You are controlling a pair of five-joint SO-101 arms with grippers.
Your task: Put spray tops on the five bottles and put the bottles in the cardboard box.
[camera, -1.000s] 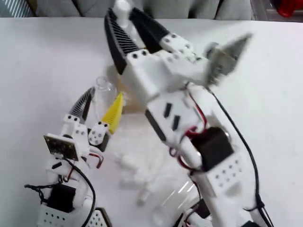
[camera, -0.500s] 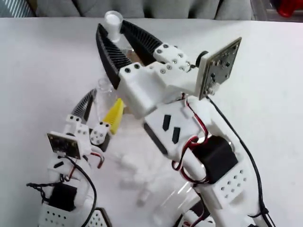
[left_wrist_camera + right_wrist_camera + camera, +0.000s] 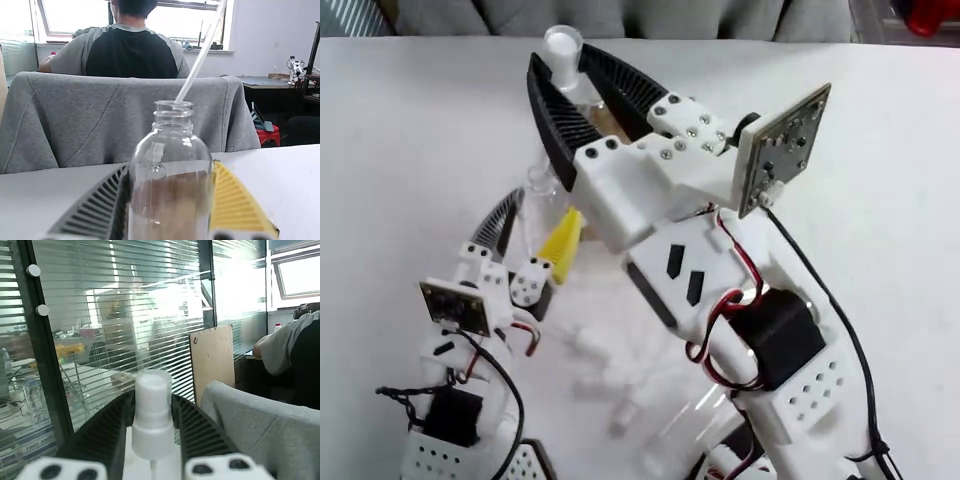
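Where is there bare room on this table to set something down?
Bare table lies far-left, between the left gripper and the far edge, and along the whole right side. Crowded: the middle, where the right gripper holds a spray top with its tube in the left gripper's bottle, and the loose spray tops nearer.

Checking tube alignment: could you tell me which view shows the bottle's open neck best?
The left wrist view: the bottle's neck sits close, side-on, with the tube reaching it. The high view sees it from above; the right wrist view faces the spray top.
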